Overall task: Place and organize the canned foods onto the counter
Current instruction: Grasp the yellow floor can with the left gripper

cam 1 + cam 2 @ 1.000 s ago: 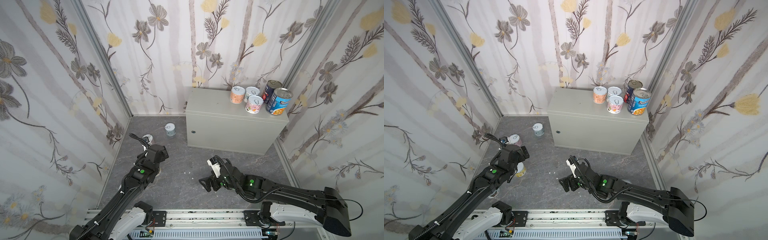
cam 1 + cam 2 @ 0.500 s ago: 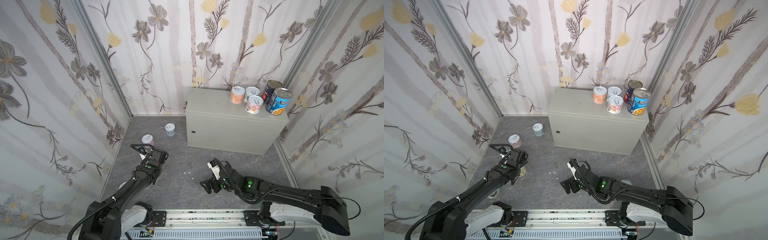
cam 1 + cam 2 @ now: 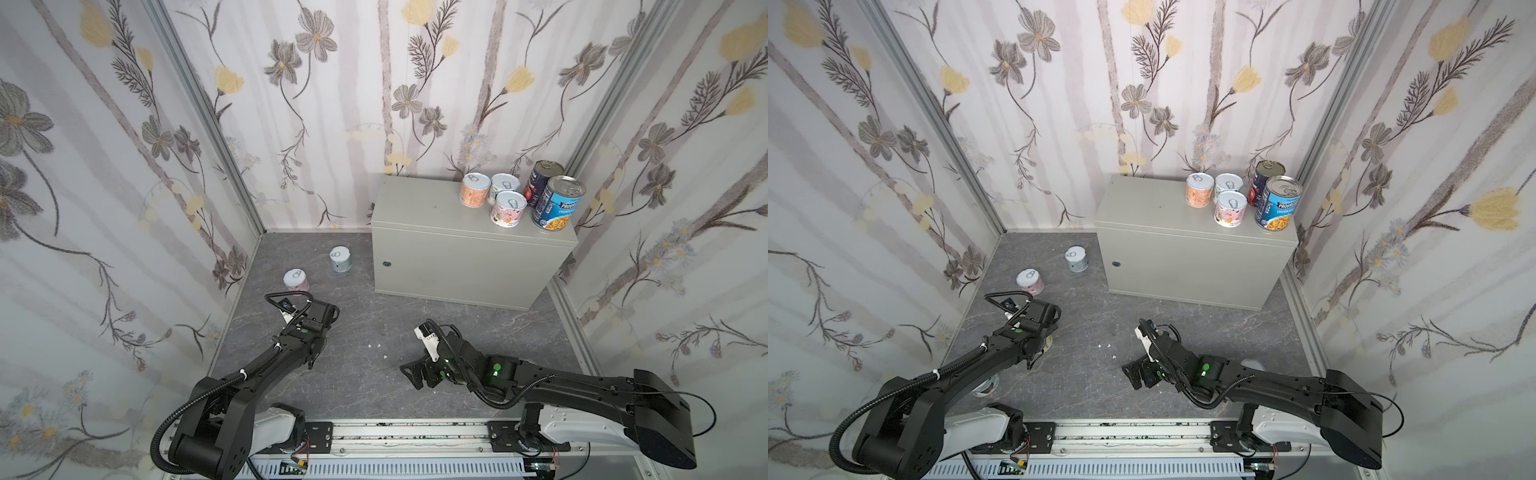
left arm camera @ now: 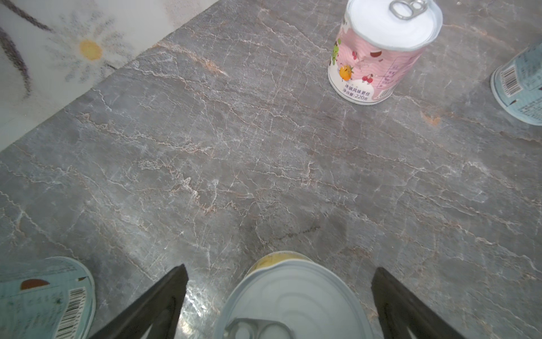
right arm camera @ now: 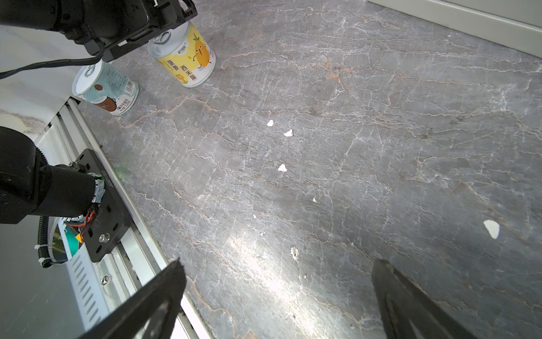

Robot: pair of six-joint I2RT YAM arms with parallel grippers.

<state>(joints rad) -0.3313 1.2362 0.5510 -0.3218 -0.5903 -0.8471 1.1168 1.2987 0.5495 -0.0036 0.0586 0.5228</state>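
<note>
Grey sheet metal forms the worktop (image 3: 415,208), standing in the far right corner of the marbled floor (image 3: 374,332). In both top views five cans crowd its right end: an orange-label can (image 3: 473,194), a pale teal can (image 3: 504,187) behind a pink-label can (image 3: 509,212), and a navy-and-red can (image 3: 542,178) largely hidden by the blue soup can (image 3: 557,205) in front of it. On the floor left of the worktop stand a teal floor can (image 3: 340,260) and a pink floor can (image 3: 296,280), apart from each other; the left wrist view cuts the teal one off at its edge. The left gripper (image 4: 280,271) has its jaws spread wide on either side of a yellow pineapple can (image 5: 187,58) without touching it; only the lid and a sliver of yellow show there, and in the top views the arm covers it almost entirely. Just beside it stands a barcode teal can (image 5: 105,88), also mostly hidden from above. A can rim (image 3: 1252,365) peeks from behind the right arm, its label unreadable. The right gripper (image 5: 278,264) hangs over bare floor dotted with white flecks (image 5: 283,168), jaws wide apart and holding nothing.
</note>
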